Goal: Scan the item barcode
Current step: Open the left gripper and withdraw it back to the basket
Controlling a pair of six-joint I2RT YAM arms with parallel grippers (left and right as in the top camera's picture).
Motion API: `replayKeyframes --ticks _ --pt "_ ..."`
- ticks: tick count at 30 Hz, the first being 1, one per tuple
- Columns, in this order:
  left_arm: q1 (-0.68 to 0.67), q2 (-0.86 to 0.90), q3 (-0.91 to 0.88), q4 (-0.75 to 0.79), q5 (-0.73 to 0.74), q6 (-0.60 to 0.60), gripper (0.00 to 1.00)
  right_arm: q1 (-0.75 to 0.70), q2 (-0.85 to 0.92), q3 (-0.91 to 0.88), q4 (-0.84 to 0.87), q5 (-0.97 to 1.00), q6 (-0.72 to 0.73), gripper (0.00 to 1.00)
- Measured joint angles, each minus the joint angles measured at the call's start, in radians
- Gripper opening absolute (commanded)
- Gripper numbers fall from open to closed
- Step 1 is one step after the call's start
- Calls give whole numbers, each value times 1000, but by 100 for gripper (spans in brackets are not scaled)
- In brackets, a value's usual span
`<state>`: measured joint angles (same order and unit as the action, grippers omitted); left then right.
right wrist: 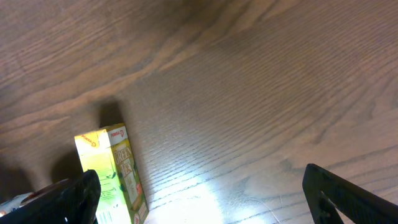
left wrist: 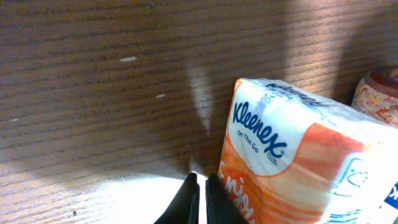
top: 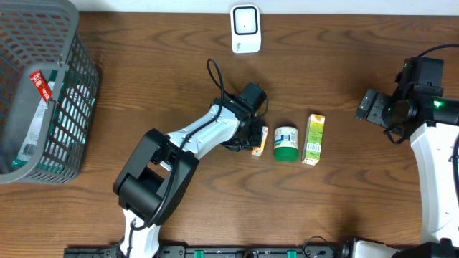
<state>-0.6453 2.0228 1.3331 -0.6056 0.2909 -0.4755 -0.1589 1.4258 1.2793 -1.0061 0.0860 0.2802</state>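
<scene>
Since the left gripper (left wrist: 200, 182) is pinched shut on nothing, just beside the edge of the Kleenex pack (left wrist: 292, 168), we judge it should first spread its jaws. It should then straddle the pack across its narrow sides, leaving the faces free to show to the scanner (top: 245, 29) at the table's far edge. The pack lies on the table (top: 344, 208) beside a green tub (top: 286, 142), while the right gripper (right wrist: 208, 199) hangs wide apart and empty near the carton (right wrist: 115, 168).

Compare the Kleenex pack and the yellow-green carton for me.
The Kleenex pack is orange and white, plastic-wrapped; the carton is yellow-green and longer. The shut left end effector sits beside the Kleenex pack; none is close to the carton. Both rest on the wooden table.
</scene>
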Motion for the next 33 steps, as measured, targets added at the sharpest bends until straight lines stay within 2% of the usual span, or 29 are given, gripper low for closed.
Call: replayKeyframes --ticks 14,17,20,22,24,26,28,33 --pt "0 0 0 1 0 -22 9 0 0 0 0 0 0 99" --pt "0 0 0 1 0 -21 17 0 0 0 0 0 0 99" --pt "3 -2 0 -3 -3 -24 17 0 0 0 0 0 0 99" --pt "16 -13 5 -42 -17 -19 30 0 0 0 0 0 0 99" --pt "34 -32 23 -95 -42 -24 36 0 0 0 0 0 0 99" --pt "67 -74 69 -164 -85 -18 52 0 0 0 0 0 0 99" --pt "112 -130 146 -232 -135 -2 58 0 0 0 0 0 0 99" --pt "280 -292 377 -361 -286 51 63 0 0 0 0 0 0 99"
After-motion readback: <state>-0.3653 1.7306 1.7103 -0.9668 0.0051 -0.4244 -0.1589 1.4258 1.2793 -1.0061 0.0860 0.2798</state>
